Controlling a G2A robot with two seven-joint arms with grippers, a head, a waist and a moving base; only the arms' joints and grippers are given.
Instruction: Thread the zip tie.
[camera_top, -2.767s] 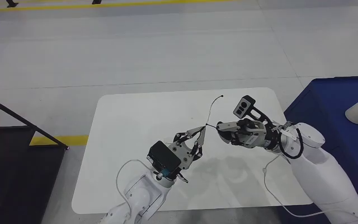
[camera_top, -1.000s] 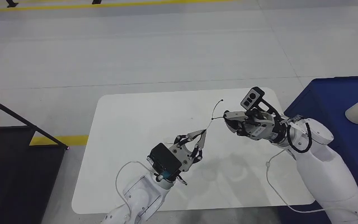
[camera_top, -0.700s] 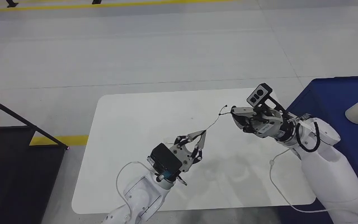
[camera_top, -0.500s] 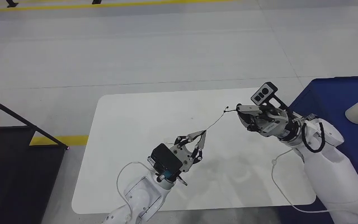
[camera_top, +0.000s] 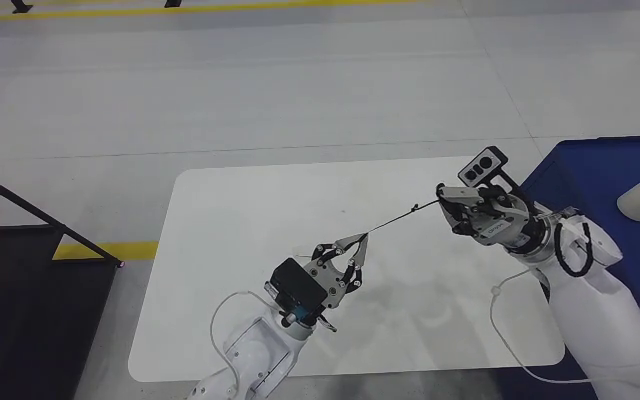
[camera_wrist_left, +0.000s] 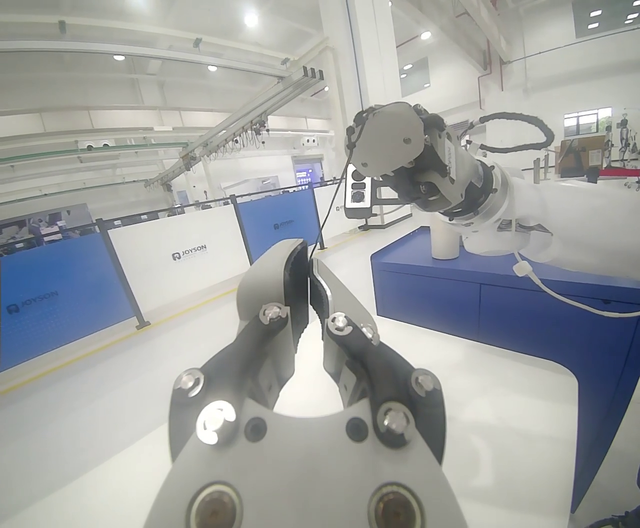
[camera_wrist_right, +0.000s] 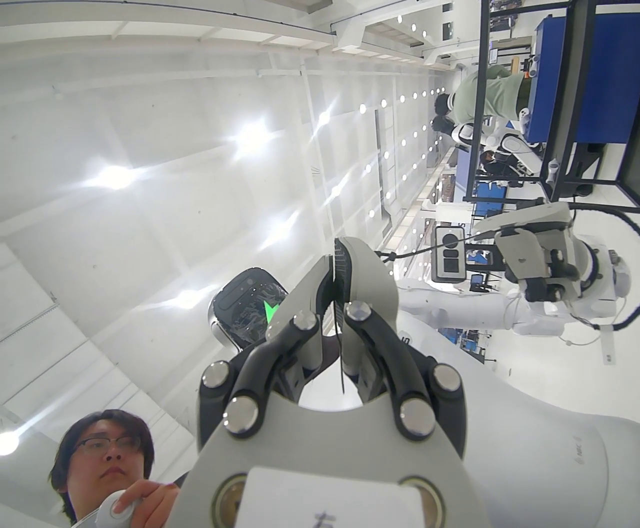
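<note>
Tie (camera_top: 400, 217) stretched taut above table (camera_top: 230, 230): left gripper (camera_top: 364, 236) clamped on near-left end, right gripper (camera_top: 441, 198) clamped on far-right end. Risk: slip from either grip, or snap, under further pull. Avoid added tension.

- A white tabletop with rounded corners (camera_top: 220, 230) stands on a pale grey floor (camera_top: 300, 80).
- A strip of yellow tape (camera_top: 105, 250) marks the floor just beside the table's left edge; a second yellow line (camera_top: 250, 8) runs along the far side of the floor.
- A thin black rail (camera_top: 60, 228) slants across a dark floor patch (camera_top: 50, 320) left of the table.
- A deep blue cabinet (camera_top: 590, 170) stands against the table's right side.
- A short white cylinder (camera_wrist_left: 445, 242) stands upright on the cabinet's top.
- Blue and white barrier panels on black posts (camera_wrist_left: 165, 250) line the hall behind.
- Round ceiling lamps (camera_wrist_left: 250, 19) glow overhead.
</note>
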